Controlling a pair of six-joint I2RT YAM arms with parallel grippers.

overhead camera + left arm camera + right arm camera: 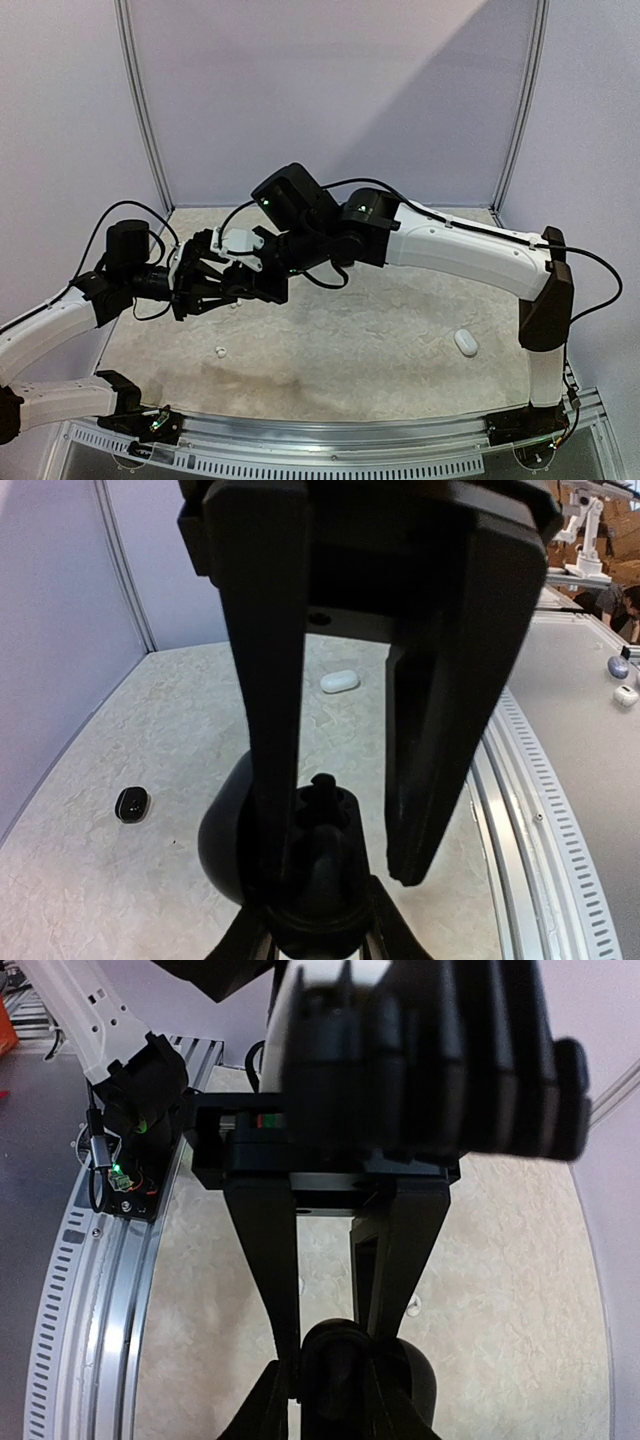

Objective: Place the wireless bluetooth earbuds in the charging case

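A black charging case [325,865] hangs above the table with its lid [218,830] swung open to the left. My left gripper [335,1340] is shut on it; the case [355,1375] sits between its fingertips. A small black knob, seemingly a black earbud [325,785], sticks up in the case's far socket. My right gripper is open around the case: one finger lies against it, the other finger [440,760] stands apart. In the top view both grippers meet left of centre, the left gripper [212,278] facing the right gripper [252,280].
A white earbud [219,351] lies on the table below the grippers, with two small white ones [413,1307] under the right wrist. A closed white case [466,342] lies at the right, also seen in the left wrist view [340,681]. A small glossy black piece [131,803] lies to the left.
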